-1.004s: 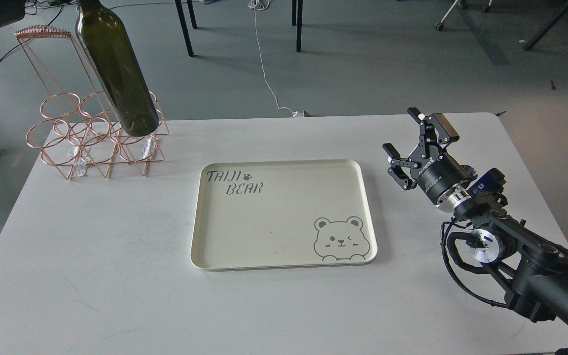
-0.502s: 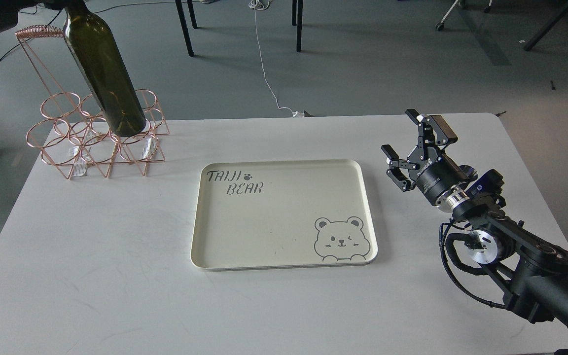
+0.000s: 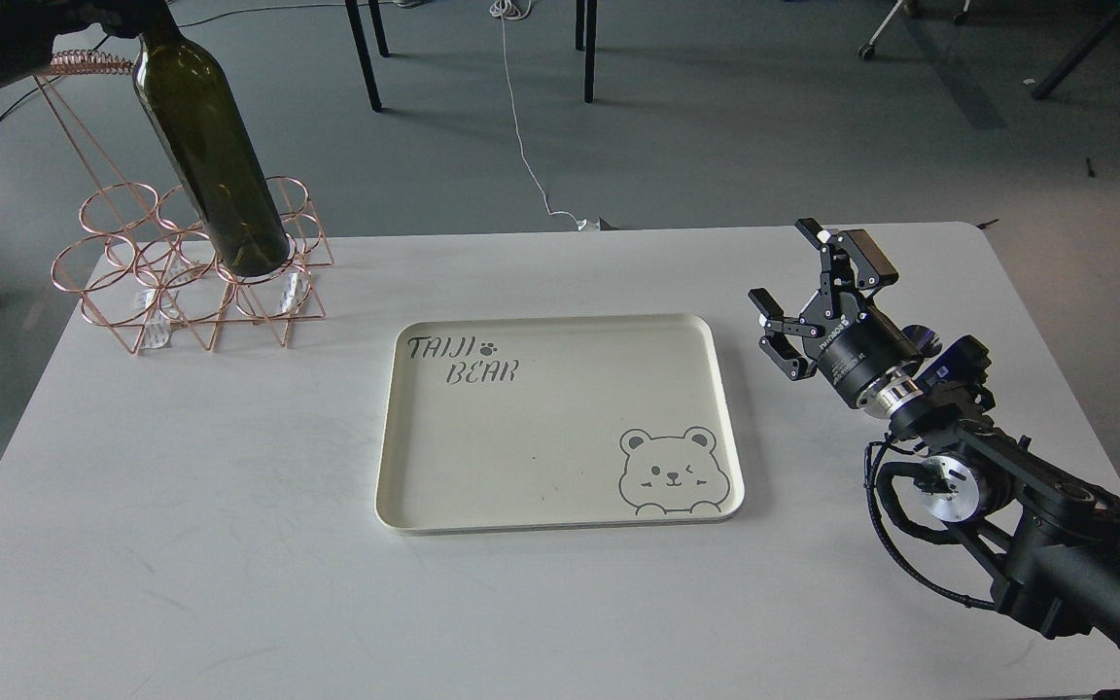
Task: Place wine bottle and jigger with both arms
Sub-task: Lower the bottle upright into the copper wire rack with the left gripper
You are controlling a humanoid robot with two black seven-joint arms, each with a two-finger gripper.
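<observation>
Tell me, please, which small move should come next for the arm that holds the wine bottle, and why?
Probably lower the wine bottle straight down a little. Its base sits in a front ring of the copper wire rack, it stands about upright, and the left arm grips its neck at the top edge, its gripper barely visible. The right gripper hangs open and empty beside the tray; no jigger shows.

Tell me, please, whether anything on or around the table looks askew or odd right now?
The wine bottle stands about upright, its base in a ring of the copper wire rack. The cream tray lies flat and bare.
</observation>
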